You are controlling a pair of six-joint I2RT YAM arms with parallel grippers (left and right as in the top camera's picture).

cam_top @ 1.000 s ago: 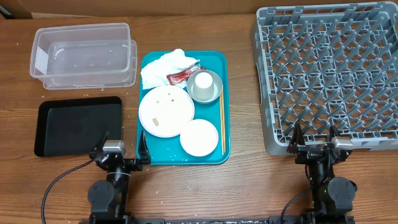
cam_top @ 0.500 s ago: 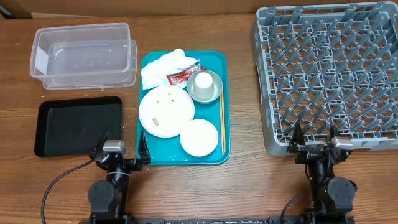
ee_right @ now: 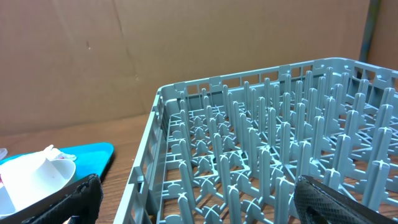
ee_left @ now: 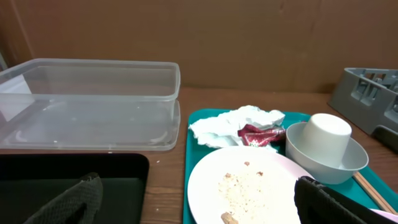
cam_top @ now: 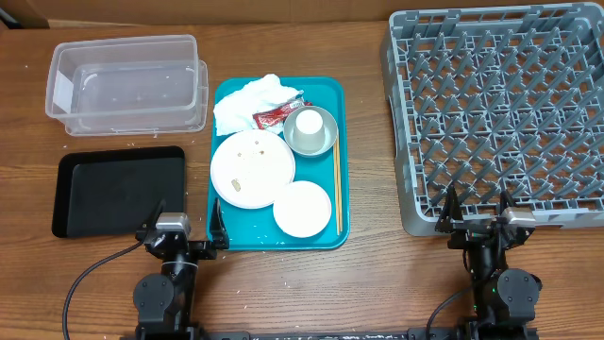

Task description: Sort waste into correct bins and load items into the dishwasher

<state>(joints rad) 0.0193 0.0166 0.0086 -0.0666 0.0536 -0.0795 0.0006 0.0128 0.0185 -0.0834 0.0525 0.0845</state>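
Note:
On the teal tray [cam_top: 330,94] lie a crumpled white napkin [cam_top: 247,102] [ee_left: 233,122], a red sauce packet [cam_top: 275,116] [ee_left: 258,135], a white cup [cam_top: 308,124] [ee_left: 328,138] upside down in a grey bowl [cam_top: 323,142] [ee_left: 320,165], a larger white plate [cam_top: 252,168] [ee_left: 249,186] with rice grains [ee_left: 239,186], and a small white plate [cam_top: 302,209]. The clear tub [cam_top: 127,83] [ee_left: 87,102] and black tray [cam_top: 118,191] [ee_left: 68,180] sit left of it. The grey dish rack [cam_top: 500,113] [ee_right: 280,162] fills the right. My left gripper [cam_top: 186,219] [ee_left: 199,208] is open at the tray's near left corner. Open too, my right gripper [cam_top: 475,212] [ee_right: 199,205] rests at the rack's near edge.
A pair of wooden chopsticks [cam_top: 337,189] lies along the teal tray's right side. A brown cardboard wall [ee_left: 199,31] stands behind the table. Bare wood table [cam_top: 377,142] separates the teal tray and the rack.

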